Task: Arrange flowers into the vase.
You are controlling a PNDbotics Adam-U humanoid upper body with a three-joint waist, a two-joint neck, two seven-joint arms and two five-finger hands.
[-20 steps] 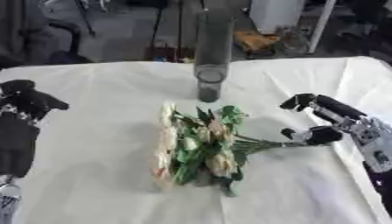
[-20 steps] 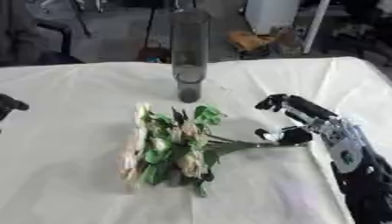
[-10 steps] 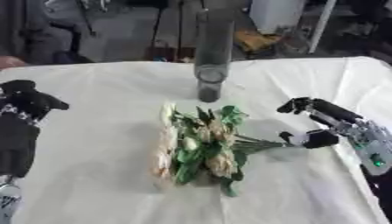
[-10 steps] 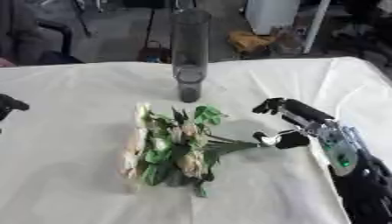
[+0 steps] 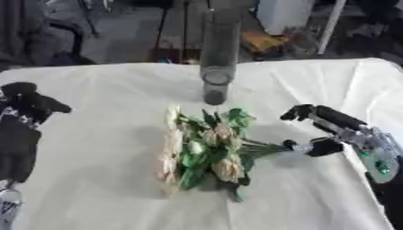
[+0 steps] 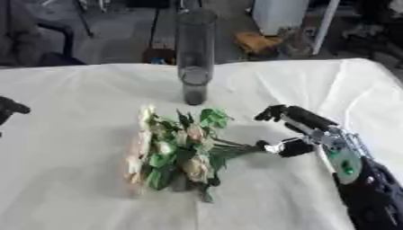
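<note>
1. Right hand [image 5: 327,132] sits at about 3 o'clock on the table, just beside the stem ends of the flowers [image 5: 203,150]. Its thumb and fingers are spread apart, with the stems' tips near the thumb. It holds nothing yet.
2. Left hand [image 5: 28,105] waits at 9 o'clock, well apart from the flowers. Its fingers are open, and it holds nothing.
3. The flowers lie flat in a bunch in the middle of the white tablecloth [image 5: 94,179]. The blooms point to 9 o'clock and the stems point to 3 o'clock.
4. The tall clear vase [image 5: 218,54] stands upright at 12 o'clock, just past the flowers. No flowers are in it.
5. I think the step now is grabbing the stems. Next, the right hand needs to close on the stems, lift the bunch, tip it stems down, and lower it into the vase's wide mouth.
</note>
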